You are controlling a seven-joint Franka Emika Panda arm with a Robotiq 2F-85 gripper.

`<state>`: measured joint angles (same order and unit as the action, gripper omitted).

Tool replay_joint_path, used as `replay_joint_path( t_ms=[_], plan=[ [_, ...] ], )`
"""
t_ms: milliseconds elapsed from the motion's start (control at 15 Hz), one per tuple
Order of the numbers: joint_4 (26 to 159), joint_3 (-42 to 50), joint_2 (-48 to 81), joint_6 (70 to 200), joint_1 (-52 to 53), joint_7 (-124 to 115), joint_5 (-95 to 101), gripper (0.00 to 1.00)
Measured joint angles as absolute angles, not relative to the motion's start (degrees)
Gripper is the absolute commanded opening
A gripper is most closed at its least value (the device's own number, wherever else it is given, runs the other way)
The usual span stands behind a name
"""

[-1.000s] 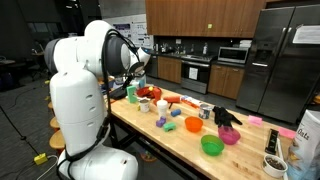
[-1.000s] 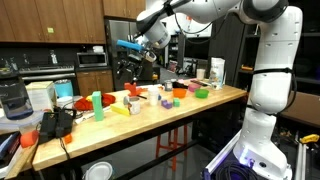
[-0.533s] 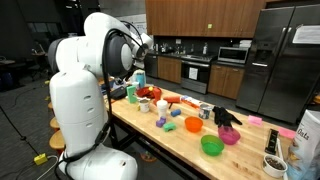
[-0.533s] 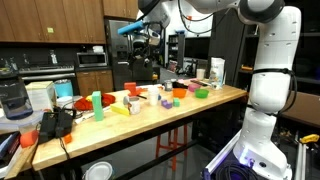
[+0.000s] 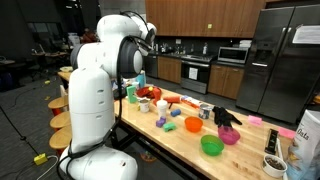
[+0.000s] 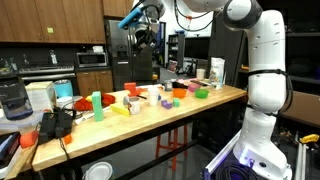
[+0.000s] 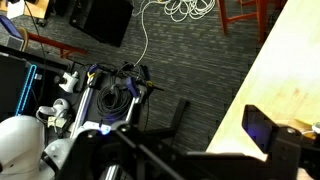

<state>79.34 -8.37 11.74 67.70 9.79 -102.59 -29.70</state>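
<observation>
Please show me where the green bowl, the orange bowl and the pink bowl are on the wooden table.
green bowl (image 5: pixel 211 146), in an exterior view, on its inner wall.
orange bowl (image 5: pixel 193 125), in an exterior view, on its inner wall.
pink bowl (image 5: pixel 229 137), in an exterior view, on its near outer wall.

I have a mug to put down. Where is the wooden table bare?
Bare wood runs along the front edge of the table, between the robot base and the green bowl. The middle, around the orange bowl and white cup, is crowded.
</observation>
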Motion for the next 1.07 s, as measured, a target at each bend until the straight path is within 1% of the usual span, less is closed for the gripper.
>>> replay_joint_path(
  t_ms=[333, 1067],
  plan=[
    [77.7, -7.9, 13.4, 67.0, 9.7, -106.2, -30.2, 1.00],
    [80.0, -4.1, 14.9, 82.5, 9.4, -130.8, -29.3, 1.00]
  ],
)
